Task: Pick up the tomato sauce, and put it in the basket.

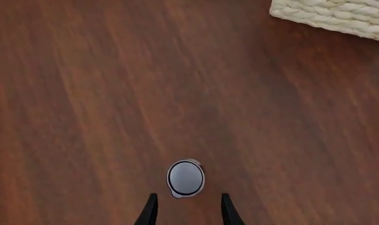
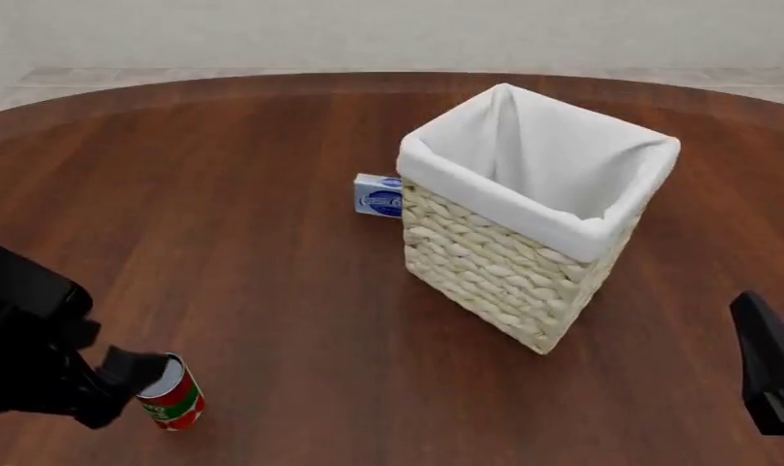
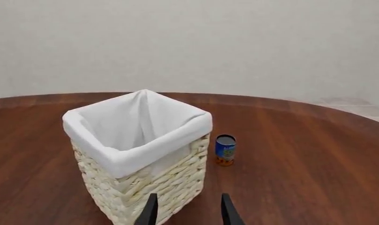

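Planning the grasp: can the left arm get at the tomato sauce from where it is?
Probably yes: the left tool hangs open right above the upright tomato sauce, its fingers either side, with only bare table around it.

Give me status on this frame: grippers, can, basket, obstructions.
Left gripper open, above the can, not gripping. Right gripper open, idle, facing the basket. Can upright on the table, apart from the basket. Nothing between them.

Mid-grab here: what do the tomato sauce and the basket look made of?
Tomato sauce: apparently a metal tin, judging by its smooth silver-grey top above a glossy red and green printed label.
Basket: cream woven wicker, with visible plaited strands, and a matte white cloth liner folded over the rim.
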`<control>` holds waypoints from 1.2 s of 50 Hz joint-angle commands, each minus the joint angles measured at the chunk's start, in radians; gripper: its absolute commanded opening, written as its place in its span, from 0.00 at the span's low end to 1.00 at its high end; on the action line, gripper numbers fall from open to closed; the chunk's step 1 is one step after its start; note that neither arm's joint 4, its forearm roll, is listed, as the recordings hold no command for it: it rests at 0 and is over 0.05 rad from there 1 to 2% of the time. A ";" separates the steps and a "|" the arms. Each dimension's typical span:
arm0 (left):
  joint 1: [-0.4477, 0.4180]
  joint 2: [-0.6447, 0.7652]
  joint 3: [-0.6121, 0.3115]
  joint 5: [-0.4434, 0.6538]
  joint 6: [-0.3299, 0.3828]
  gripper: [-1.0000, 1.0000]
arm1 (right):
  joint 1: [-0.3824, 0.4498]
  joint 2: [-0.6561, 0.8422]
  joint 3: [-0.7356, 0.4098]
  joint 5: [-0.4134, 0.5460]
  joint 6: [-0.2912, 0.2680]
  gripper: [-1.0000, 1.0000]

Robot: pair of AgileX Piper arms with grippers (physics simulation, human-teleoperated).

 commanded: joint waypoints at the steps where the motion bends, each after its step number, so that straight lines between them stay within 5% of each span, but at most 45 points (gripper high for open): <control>1: 0.006 0.031 0.037 -0.046 0.002 1.00 | 0.000 0.000 -0.002 0.000 0.001 1.00; 60: 0.040 0.248 0.169 -0.360 0.029 1.00 | 0.001 0.000 0.005 0.002 0.001 1.00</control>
